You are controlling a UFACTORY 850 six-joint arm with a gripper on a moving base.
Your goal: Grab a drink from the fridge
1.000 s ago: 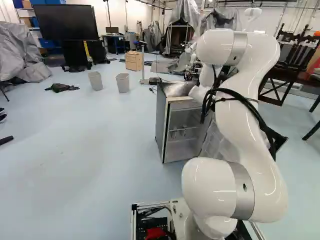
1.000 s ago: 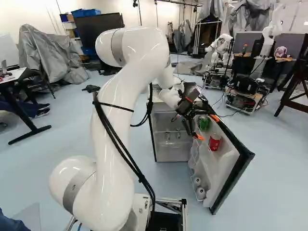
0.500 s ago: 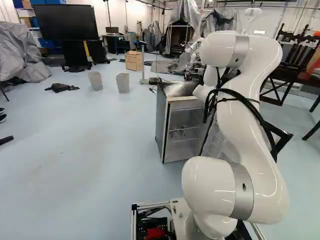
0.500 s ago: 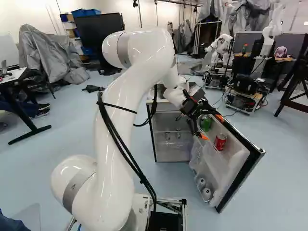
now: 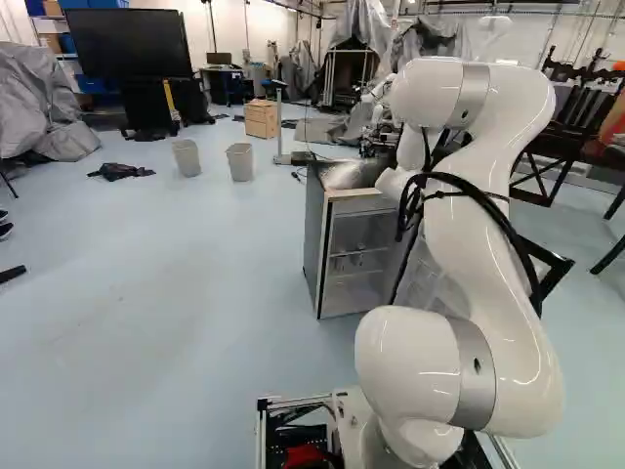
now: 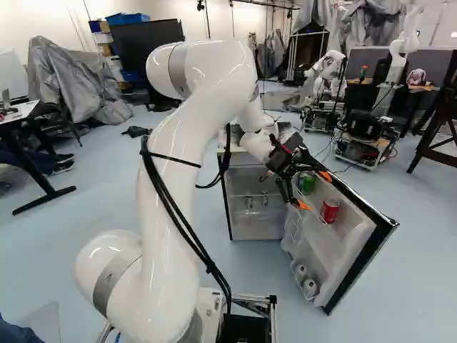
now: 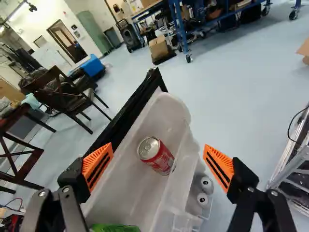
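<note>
White-lined, black-edged fridge door (image 6: 352,232): swung wider open. Black, orange-padded end effector (image 6: 315,191): fingers spread wide, nothing held. Red metal can (image 7: 157,155): in door, ahead.

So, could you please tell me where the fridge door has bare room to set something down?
The door shelf is bare between the red can and the green can, and from the red can to the shelf's rounded end. It is crowded lower down, where two white containers stand close together.

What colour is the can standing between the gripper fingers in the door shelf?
Red; wrist view.
</note>
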